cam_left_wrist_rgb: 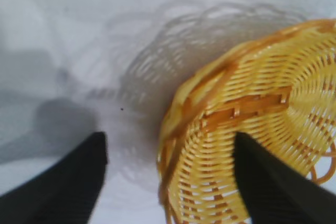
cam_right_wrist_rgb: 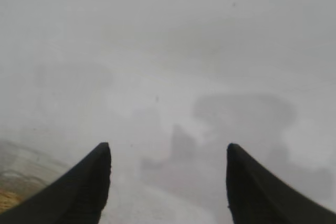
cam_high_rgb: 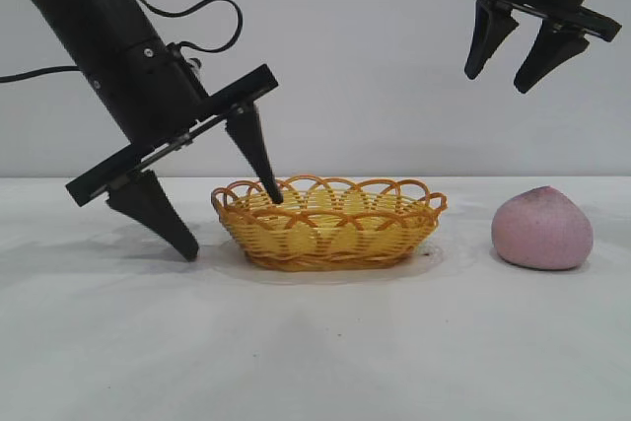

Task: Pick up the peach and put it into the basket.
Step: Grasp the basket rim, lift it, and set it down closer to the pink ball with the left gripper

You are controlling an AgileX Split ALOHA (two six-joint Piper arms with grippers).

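Observation:
The dusty pink peach (cam_high_rgb: pixel 542 229) sits on the white table at the right, apart from both grippers. The yellow-orange wicker basket (cam_high_rgb: pixel 335 234) stands in the middle with nothing visible inside it. My left gripper (cam_high_rgb: pixel 233 227) is open and tilted, straddling the basket's left rim: one finger dips inside and the other rests outside near the table. In the left wrist view the basket (cam_left_wrist_rgb: pixel 252 114) lies past the open left gripper (cam_left_wrist_rgb: pixel 169 136). My right gripper (cam_high_rgb: pixel 498 81) hangs open high at the upper right, above and left of the peach, holding nothing (cam_right_wrist_rgb: pixel 168 146).
The white table (cam_high_rgb: pixel 315 342) runs to a plain pale wall behind. Bare tabletop lies in front of the basket and between the basket and the peach. A black cable (cam_high_rgb: pixel 212 22) loops behind the left arm.

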